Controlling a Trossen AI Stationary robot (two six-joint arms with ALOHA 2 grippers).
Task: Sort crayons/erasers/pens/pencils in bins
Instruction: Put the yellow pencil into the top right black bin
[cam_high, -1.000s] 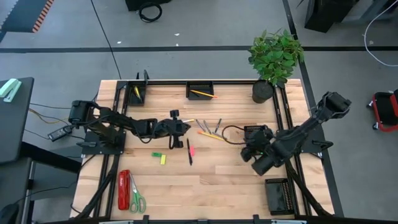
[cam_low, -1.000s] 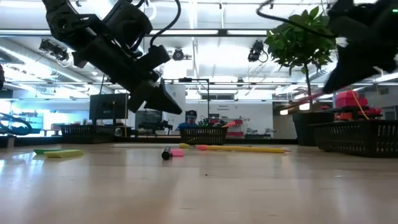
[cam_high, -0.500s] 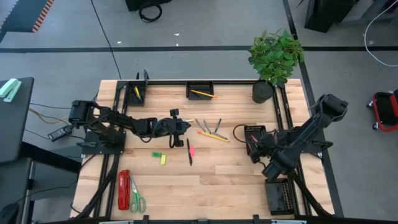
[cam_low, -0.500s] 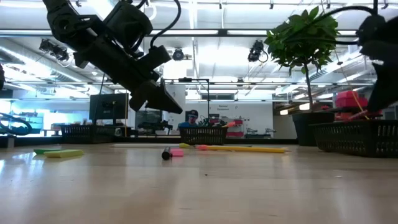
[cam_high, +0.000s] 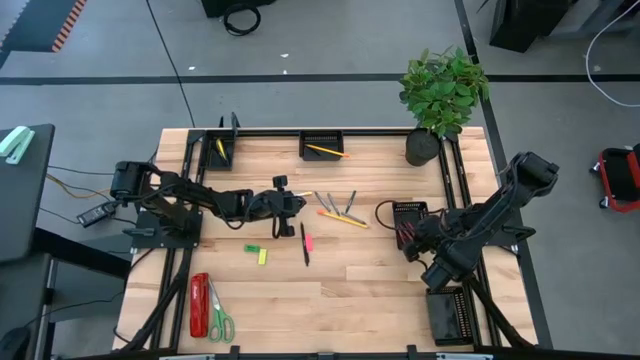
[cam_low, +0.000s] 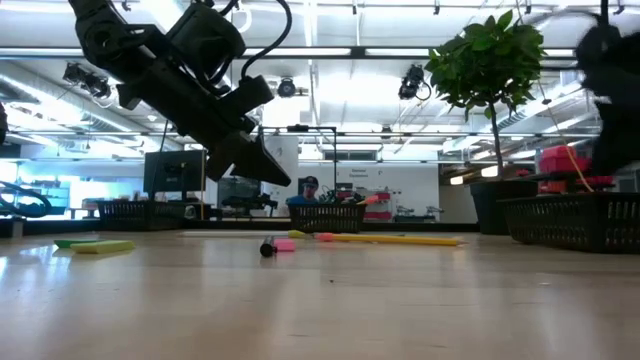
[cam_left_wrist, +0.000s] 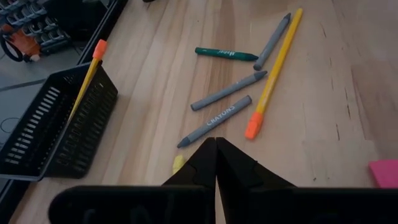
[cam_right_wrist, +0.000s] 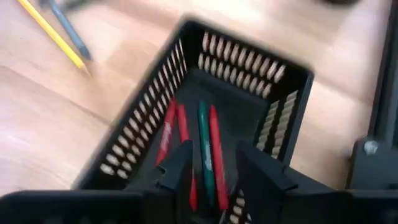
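Note:
My right gripper (cam_right_wrist: 214, 171) stands open above the mesh bin (cam_high: 410, 215) at the table's right. Three red crayons (cam_right_wrist: 166, 140) and a green one (cam_right_wrist: 204, 149) lie on that bin's floor, below the gap between the fingers. My left gripper (cam_left_wrist: 216, 163) is shut with nothing in it and hangs above the table's middle (cam_high: 290, 205). Just beyond it lie grey crayons (cam_left_wrist: 214, 121), a green crayon (cam_left_wrist: 225, 54) and a yellow pencil (cam_left_wrist: 273, 68) with an orange end. A black pen (cam_high: 304, 243) and small erasers (cam_high: 260, 253) lie nearer the front edge.
Bins stand at the far left (cam_high: 222, 150), the far middle (cam_high: 322, 145), which holds a pencil, and the near right (cam_high: 445, 312). A potted plant (cam_high: 440, 95) fills the far right corner. A red stapler (cam_high: 199, 305) and green scissors (cam_high: 218, 318) lie near left.
My right gripper has swung over the right-hand bin, turning and tipping further down. In the low view it has moved to the picture's right edge.

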